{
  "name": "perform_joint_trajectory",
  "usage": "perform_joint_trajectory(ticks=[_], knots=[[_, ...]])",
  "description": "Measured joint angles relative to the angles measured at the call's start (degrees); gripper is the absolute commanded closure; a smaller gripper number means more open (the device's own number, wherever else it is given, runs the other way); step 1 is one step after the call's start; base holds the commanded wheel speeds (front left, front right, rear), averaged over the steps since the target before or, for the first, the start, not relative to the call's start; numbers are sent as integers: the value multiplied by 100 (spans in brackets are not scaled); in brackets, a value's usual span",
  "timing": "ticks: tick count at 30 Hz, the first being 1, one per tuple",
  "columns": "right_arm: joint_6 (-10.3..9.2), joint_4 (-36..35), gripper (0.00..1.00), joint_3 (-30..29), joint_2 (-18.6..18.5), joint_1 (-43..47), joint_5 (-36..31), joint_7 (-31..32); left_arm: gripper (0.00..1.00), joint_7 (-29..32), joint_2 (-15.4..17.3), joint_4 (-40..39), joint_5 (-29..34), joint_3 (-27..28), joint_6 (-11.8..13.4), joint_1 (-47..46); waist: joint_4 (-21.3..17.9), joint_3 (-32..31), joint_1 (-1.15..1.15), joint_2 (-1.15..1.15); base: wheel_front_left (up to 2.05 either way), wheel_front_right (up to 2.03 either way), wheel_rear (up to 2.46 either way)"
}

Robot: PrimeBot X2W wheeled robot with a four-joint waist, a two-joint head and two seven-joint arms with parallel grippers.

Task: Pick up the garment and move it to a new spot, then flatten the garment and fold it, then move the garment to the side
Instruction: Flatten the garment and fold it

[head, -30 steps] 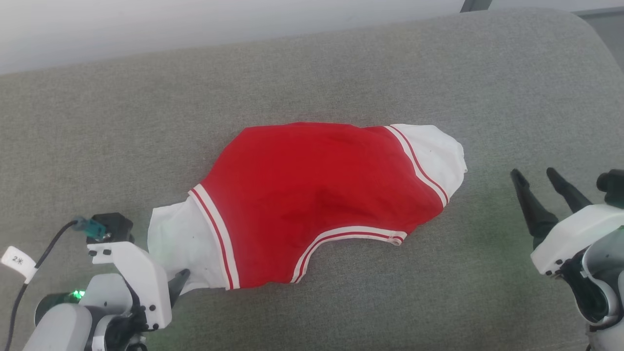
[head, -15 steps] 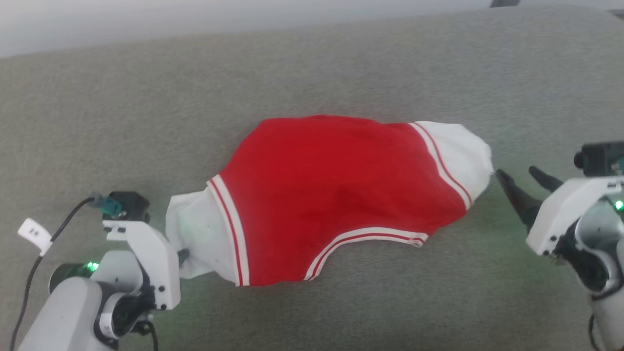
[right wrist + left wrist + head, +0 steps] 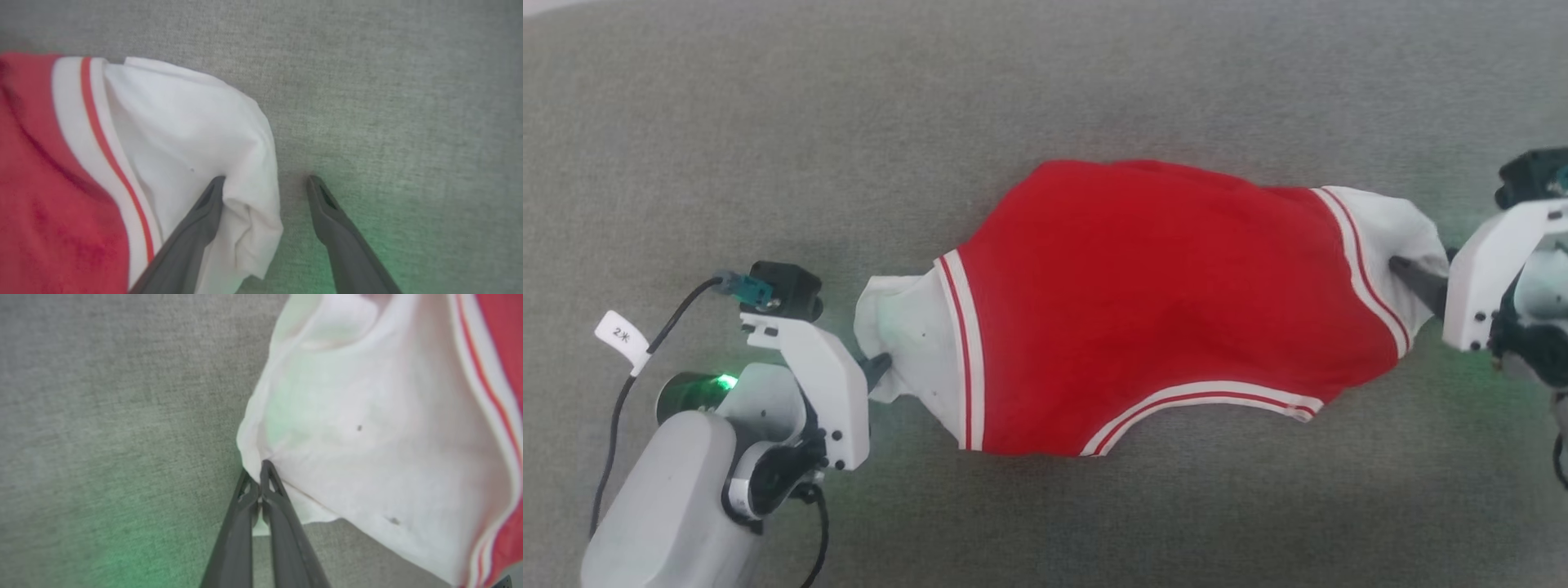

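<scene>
The garment (image 3: 1168, 302), a red jersey with white sleeves and white-red striped trim, lies spread across the grey cushion, its plain side up. My left gripper (image 3: 882, 369) is shut on the edge of the left white sleeve (image 3: 367, 428), the dark fingertips (image 3: 265, 473) pinching a fold of cloth. My right gripper (image 3: 265, 181) stands open at the right white sleeve (image 3: 188, 130); one finger (image 3: 204, 212) presses on the sleeve, the other finger (image 3: 327, 208) rests on bare cushion beside it. In the head view the right gripper (image 3: 1417, 278) touches the sleeve's outer end.
The grey fabric cushion (image 3: 1045, 98) stretches all around the jersey, with bare room behind and in front. A cable with a white tag (image 3: 621, 336) hangs off my left wrist. Green light from the arms tints the cushion.
The left gripper has shut on the left sleeve. The right gripper has moved in from the right onto the right sleeve, still open. The head camera has tilted down and shifted.
</scene>
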Motion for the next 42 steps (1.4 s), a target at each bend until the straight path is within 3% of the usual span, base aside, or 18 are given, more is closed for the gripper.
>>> perform_joint_trajectory(ticks=[2,3,4,13,24,32,42], knots=[[0,203,0,82,-7,-172,92,152,100,-59,-27,54,0,-24,-37,-60,75,72,0,0,0,0,0],[0,276,82,143,-46,-231,127,213,100,-66,-55,86,0,-41,-60,-99,112,99,0,0,0,0,0],[0,304,100,243,-83,-288,143,254,100,-88,-80,122,-1,-55,-85,-138,151,121,0,0,0,0,0],[-3,308,100,598,-178,-470,655,338,100,-163,-102,342,-45,23,-64,-355,197,-19,0,0,0,0,0],[1,-407,100,783,-365,-678,1020,414,100,303,464,-9,31,219,65,-1241,0,-749,0,0,0,0,0],[1,-747,100,792,-353,-1258,1062,352,100,481,673,73,123,280,-34,-2252,-169,-1417,0,0,0,0,0],[0,-856,100,921,-224,-2039,1025,73,100,259,658,525,241,256,-214,-3437,-358,-1894,0,0,0,0,0]])
